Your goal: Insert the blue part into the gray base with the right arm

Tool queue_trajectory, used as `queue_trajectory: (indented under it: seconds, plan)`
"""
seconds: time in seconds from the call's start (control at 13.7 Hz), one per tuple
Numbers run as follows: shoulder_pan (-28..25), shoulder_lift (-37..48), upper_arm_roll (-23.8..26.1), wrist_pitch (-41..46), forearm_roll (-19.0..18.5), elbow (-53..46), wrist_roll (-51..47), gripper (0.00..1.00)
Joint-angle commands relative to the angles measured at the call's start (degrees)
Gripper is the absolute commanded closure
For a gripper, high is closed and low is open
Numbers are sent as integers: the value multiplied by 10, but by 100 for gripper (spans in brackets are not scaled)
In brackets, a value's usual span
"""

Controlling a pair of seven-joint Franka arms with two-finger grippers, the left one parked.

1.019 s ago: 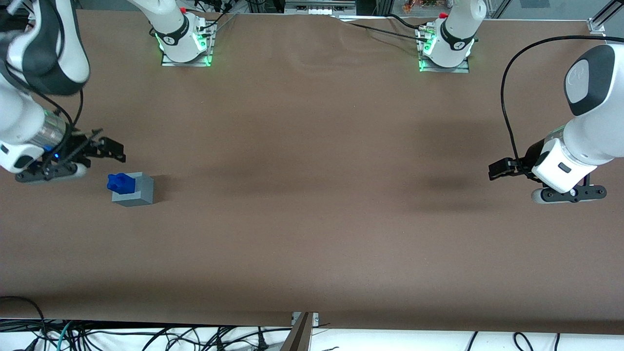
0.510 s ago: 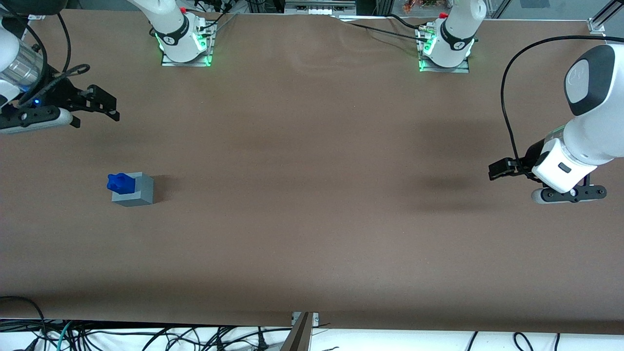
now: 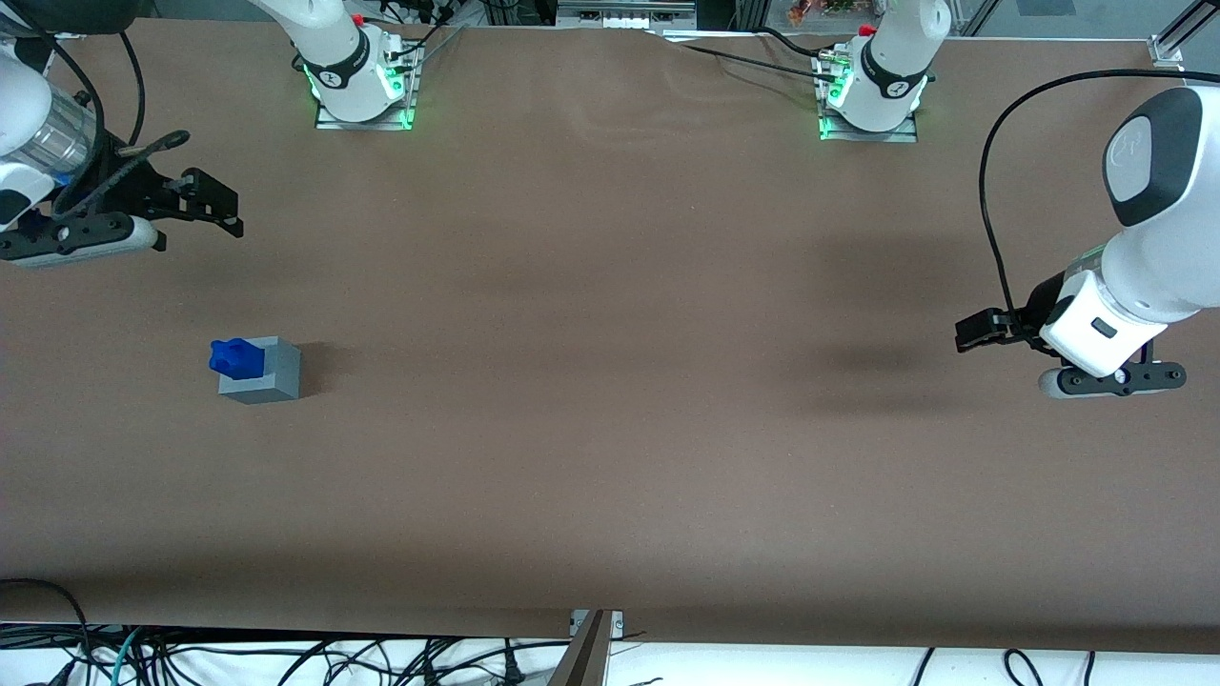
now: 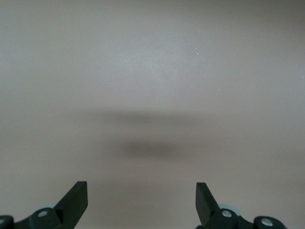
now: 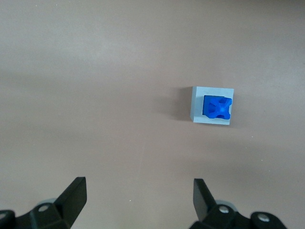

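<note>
Two task pieces sit together as one small stack on the brown table [image 3: 610, 381], toward the working arm's end: the blue part [image 3: 234, 357] stands in the top of the gray base [image 3: 262, 373], its lumpy crown rising above the cube's upper face. In the right wrist view the blue part [image 5: 217, 106] fills the recess of the gray base [image 5: 198, 107], with a narrow gray rim showing around most of it, thinnest on one edge.

The right arm [image 3: 33, 124] hangs high and apart from the stack, farther from the front camera than the cube and close to the table's end edge. Its gripper [image 3: 214, 205] is spread wide and holds nothing; in the wrist view the gripper [image 5: 138, 198] shows two dark fingers [image 5: 74, 193] standing well apart, with bare table between them and the cube well clear of both.

The table surface around the base is bare brown on every side, so the cube's four sides are all free. The edge of the table nearest the front camera lies well away from the stack, with dark cables [image 3: 286, 657] bunched below it.
</note>
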State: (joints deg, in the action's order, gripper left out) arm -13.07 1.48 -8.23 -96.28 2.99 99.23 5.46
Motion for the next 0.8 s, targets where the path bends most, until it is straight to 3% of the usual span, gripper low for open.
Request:
queue_trajectory:
  seconds: [0.0,0.22,0.51,0.73]
  plan:
    - [-2,-12,1,9,-9,-25,-9,1]
    - [-1,-17,2,7,-22,-25,-9,1]
    - [41,-26,69,14,-50,-42,-9,1]
    - [41,-25,71,14,-51,-43,-20,1]
